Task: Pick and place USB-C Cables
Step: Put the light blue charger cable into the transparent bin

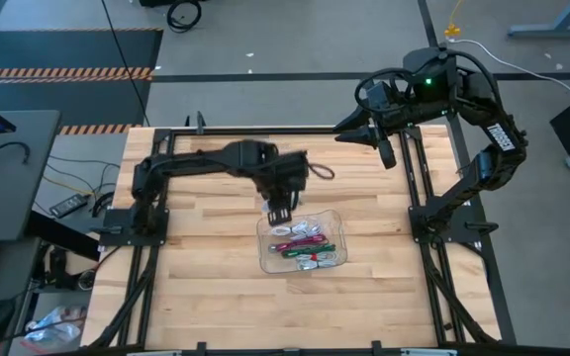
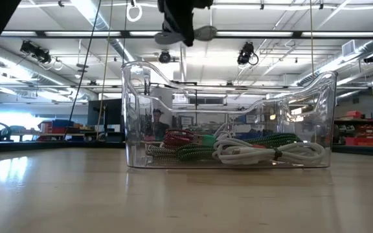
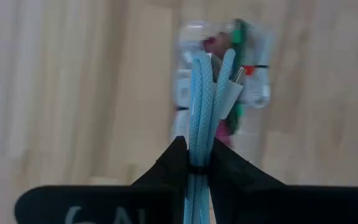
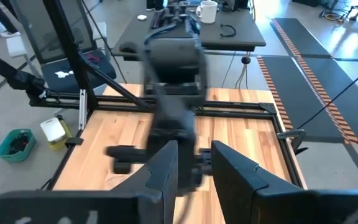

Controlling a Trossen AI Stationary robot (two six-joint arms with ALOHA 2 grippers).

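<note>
High view showed the left gripper [image 1: 278, 211] hanging just beyond the far edge of the clear tray [image 1: 265, 253], which sat mid-table on the wooden table [image 1: 196, 287] with bare wood all round it. Red, green and white USB-C cables [image 1: 305, 247] lay heaped inside. Only the left wrist view revealed the pale blue cable [image 3: 202, 112] pinched upright between the closed fingers [image 3: 166, 171], the tray blurred beyond. The low view showed the tray's tall clear walls [image 2: 135, 116] around the pile. The right gripper [image 1: 384, 148] waited above the far right corner, jaws parted, holding nothing.
</note>
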